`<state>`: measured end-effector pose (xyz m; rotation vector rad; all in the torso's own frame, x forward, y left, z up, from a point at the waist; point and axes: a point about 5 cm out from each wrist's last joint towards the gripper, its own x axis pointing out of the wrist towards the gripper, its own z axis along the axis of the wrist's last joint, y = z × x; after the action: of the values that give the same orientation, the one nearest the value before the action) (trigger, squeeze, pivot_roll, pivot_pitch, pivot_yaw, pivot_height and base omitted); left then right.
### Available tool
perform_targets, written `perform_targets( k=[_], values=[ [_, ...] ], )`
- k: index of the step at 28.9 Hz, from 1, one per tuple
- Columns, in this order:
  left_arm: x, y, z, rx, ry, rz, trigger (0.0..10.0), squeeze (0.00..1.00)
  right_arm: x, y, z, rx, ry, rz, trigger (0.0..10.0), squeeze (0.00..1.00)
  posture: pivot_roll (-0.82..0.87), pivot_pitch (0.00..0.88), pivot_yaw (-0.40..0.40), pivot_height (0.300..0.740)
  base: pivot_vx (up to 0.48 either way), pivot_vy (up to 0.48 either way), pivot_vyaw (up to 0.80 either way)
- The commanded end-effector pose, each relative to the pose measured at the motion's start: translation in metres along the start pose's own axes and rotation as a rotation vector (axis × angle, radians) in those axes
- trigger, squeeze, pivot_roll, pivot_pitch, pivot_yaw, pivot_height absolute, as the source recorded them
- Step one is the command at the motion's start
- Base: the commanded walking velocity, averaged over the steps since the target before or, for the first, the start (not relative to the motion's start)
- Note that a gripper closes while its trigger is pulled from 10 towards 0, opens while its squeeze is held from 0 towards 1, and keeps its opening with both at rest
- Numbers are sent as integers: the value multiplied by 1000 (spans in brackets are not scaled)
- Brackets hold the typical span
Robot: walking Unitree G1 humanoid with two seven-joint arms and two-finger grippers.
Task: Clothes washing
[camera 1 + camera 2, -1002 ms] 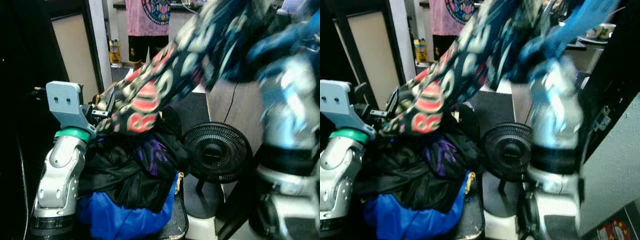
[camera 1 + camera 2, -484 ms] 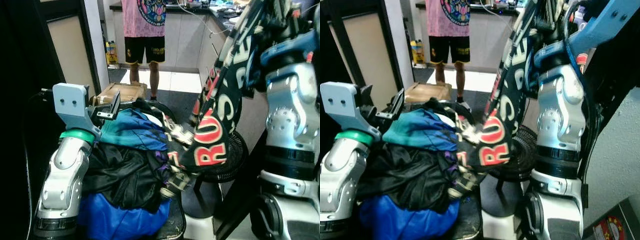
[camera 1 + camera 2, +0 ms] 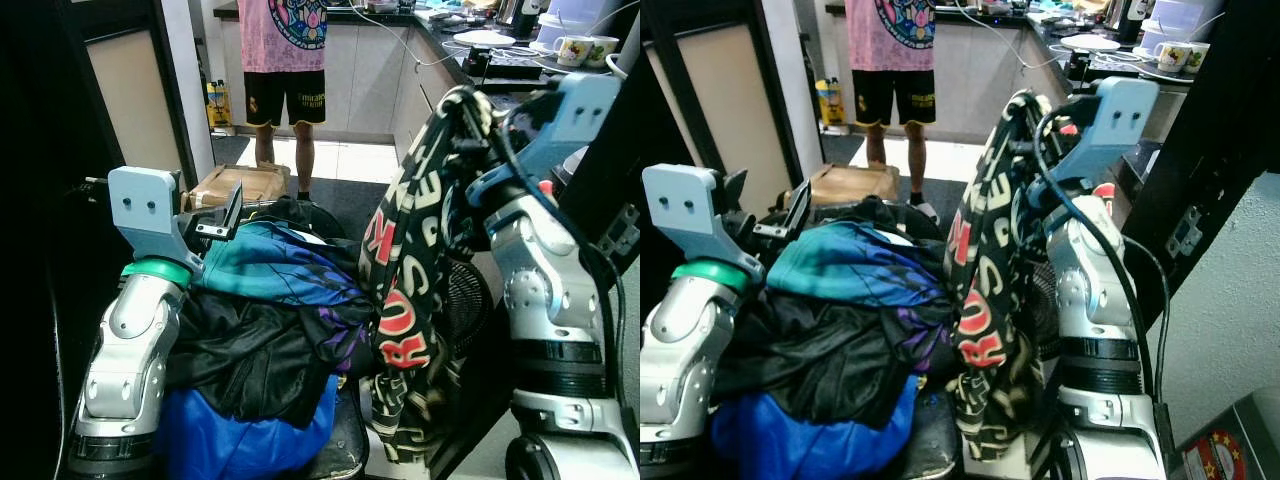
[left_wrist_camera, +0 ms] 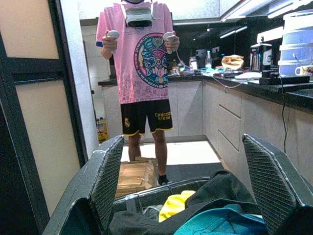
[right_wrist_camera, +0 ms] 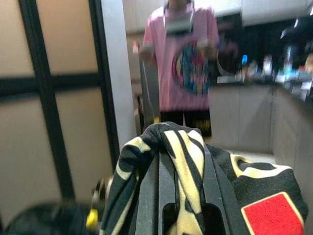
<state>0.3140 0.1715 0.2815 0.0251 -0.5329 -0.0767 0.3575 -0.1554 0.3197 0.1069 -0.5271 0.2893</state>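
The right gripper [image 5: 182,196], jaws clamped on a black patterned garment [image 3: 410,300], holds it hanging beside the heaped clothes pile [image 3: 260,340]. The left gripper [image 4: 183,181], jaws wide apart, hovers over the pile; a person [image 4: 139,73] stands beyond.

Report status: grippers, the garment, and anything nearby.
Right gripper shut on patterned garment, hanging beside the laundry pile. Left gripper open above the pile. Person standing ahead.
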Motion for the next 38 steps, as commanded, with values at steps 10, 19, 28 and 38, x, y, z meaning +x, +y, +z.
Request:
perform_targets(
  k=[10, 19, 28, 38],
  values=[
    [-1, 4, -9, 35, 49, 16, 10000, 0, -26, 0, -56, 25, 172, -61, 0, 0, -8, 53, 15, 740, 0, 0, 0],
    [0, 4, -7, 22, 45, 20, 10000, 0, -29, 2, -56, 45, 150, -69, 10000, 0, -13, 53, 18, 740, 0, 0, 0],
    [1, 2, -7, -1, 37, 10, 10000, 0, -37, 61, -61, 59, 206, 335, 10000, 0, -15, 42, 21, 740, 0, 0, 0],
    [0, 4, -8, 11, 37, 13, 10000, 0, -29, -5, -58, 38, 143, -96, 10000, 0, -10, 35, 16, 740, 0, 0, 0]
  ],
)
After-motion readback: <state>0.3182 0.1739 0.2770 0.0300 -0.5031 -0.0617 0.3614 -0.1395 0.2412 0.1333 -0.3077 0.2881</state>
